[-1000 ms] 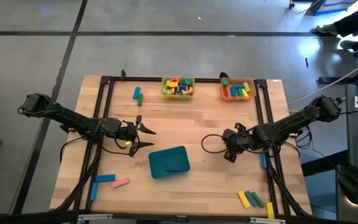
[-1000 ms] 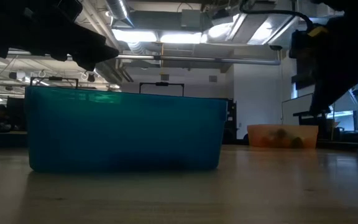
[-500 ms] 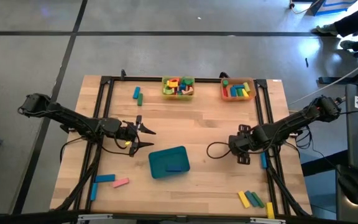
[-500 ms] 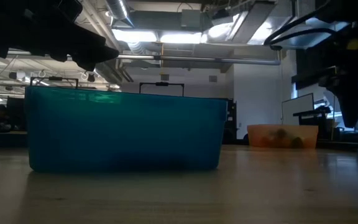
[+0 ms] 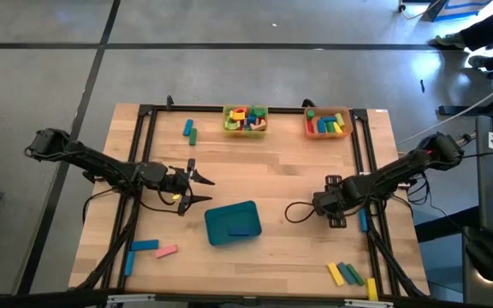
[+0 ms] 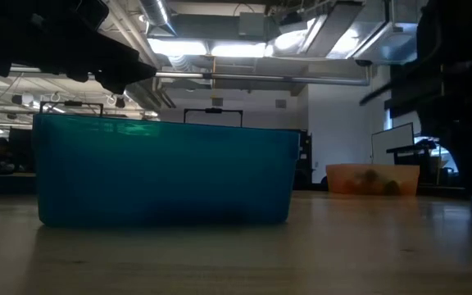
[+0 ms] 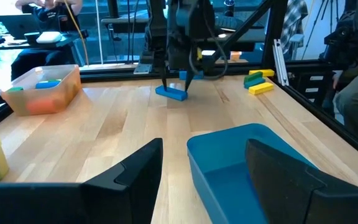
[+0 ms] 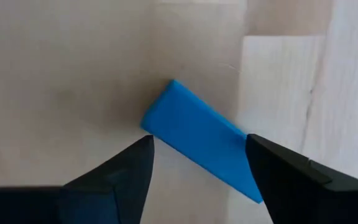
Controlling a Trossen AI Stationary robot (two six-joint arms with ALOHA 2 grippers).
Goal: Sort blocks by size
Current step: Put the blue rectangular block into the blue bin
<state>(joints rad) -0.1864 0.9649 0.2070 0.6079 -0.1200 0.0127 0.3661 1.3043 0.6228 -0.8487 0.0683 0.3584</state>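
Shifted toward right table edge: right gripper (image 8: pixel 197 180), fingers spread over blue block (image 8: pixel 201 149); bare wood around

A teal tray (image 5: pixel 232 222) is sitting mid-table toward the near edge; yellow tray (image 5: pixel 245 128) and orange tray (image 5: pixel 328 133) are lining the far edge.

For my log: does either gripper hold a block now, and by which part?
Nothing is held. The right gripper is open above a blue block; the left gripper is open too.
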